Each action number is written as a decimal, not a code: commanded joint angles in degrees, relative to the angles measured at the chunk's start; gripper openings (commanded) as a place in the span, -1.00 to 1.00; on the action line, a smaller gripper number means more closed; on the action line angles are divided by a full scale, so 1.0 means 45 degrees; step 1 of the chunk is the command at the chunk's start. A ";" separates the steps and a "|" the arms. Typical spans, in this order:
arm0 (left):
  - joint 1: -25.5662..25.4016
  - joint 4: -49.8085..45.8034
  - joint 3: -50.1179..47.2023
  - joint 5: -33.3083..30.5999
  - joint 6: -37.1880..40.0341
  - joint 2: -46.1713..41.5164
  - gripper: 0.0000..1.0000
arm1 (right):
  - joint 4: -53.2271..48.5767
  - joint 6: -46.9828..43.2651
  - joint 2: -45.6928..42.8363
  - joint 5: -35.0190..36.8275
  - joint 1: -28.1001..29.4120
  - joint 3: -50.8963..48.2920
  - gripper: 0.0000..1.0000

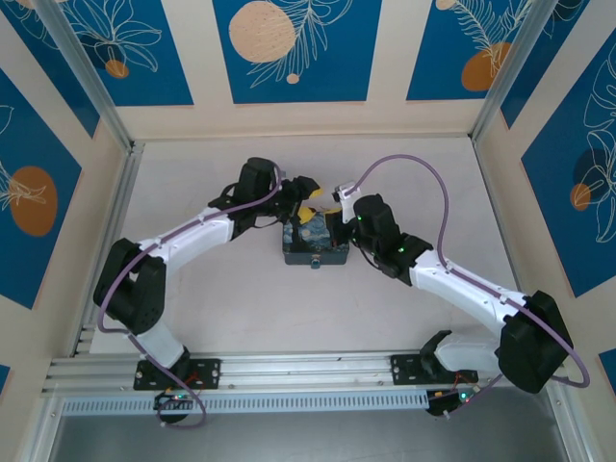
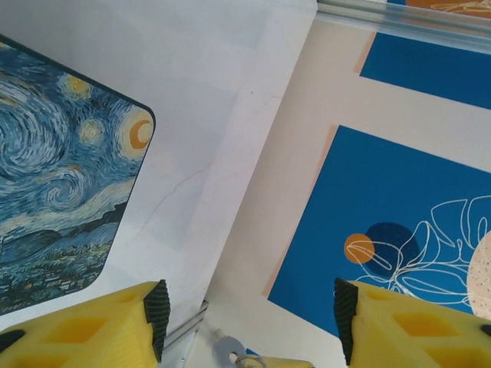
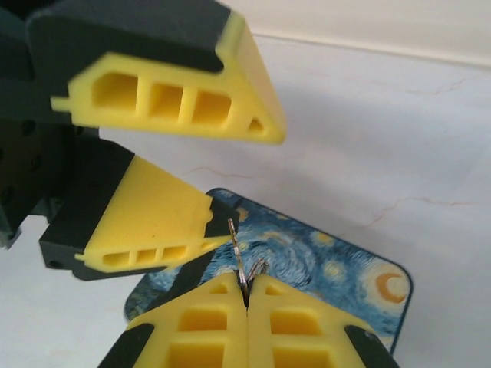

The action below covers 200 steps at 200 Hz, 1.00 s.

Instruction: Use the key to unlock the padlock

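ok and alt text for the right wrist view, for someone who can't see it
The right gripper, shut at the bottom of the frame, pinches a thin silvery key that sticks up from its yellow fingertips. Just above it the left gripper hangs open, over a starry-night painted box on a white table.

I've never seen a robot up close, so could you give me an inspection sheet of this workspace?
Surface: pale table, faint hairline marks.
Job's things: starry-night box mid-table; teal padlock at its near side; key pinched over the box.
Clutter: nothing seen.
Grippers: right gripper shut on the key; left gripper open, facing it.
Cables: purple cables along both arms.
Surroundings: blue leaf-print walls, metal rail.
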 commanded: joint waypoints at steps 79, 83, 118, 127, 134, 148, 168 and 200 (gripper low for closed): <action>-0.0442 0.0288 -0.0346 -0.0185 -0.0736 0.0207 -0.13 | 0.0714 -0.0769 0.0748 0.1179 0.0243 0.0207 -1.00; -0.0451 0.0289 -0.0327 -0.0199 -0.0738 0.0210 -0.14 | 0.0699 -0.0776 0.0767 0.1158 0.0244 0.0219 -1.00; -0.0475 0.0328 -0.0259 -0.0210 -0.0789 0.0343 -0.20 | 0.0758 -0.0711 0.0819 0.1090 0.0253 0.0239 -1.00; -0.0488 0.0328 -0.0220 -0.0196 -0.0788 0.0413 -0.21 | 0.0770 -0.0692 0.0836 0.1085 0.0263 0.0219 -1.00; -0.0482 0.0353 -0.0168 -0.0174 -0.0794 0.0461 -0.22 | 0.0789 -0.0653 0.0822 0.1075 0.0249 0.0220 -1.00; -0.0506 0.0387 -0.0131 -0.0161 -0.0784 0.0555 -0.24 | 0.0790 -0.0635 0.0798 0.1029 0.0263 0.0161 -1.00; -0.0510 0.0406 -0.0086 -0.0172 -0.0794 0.0683 -0.27 | 0.0793 -0.0608 0.0775 0.0947 0.0271 0.0131 -1.00; -0.0523 0.0484 0.0003 -0.0146 -0.0794 0.0810 -0.38 | 0.0770 -0.0593 0.0836 0.0929 0.0283 0.0112 -1.00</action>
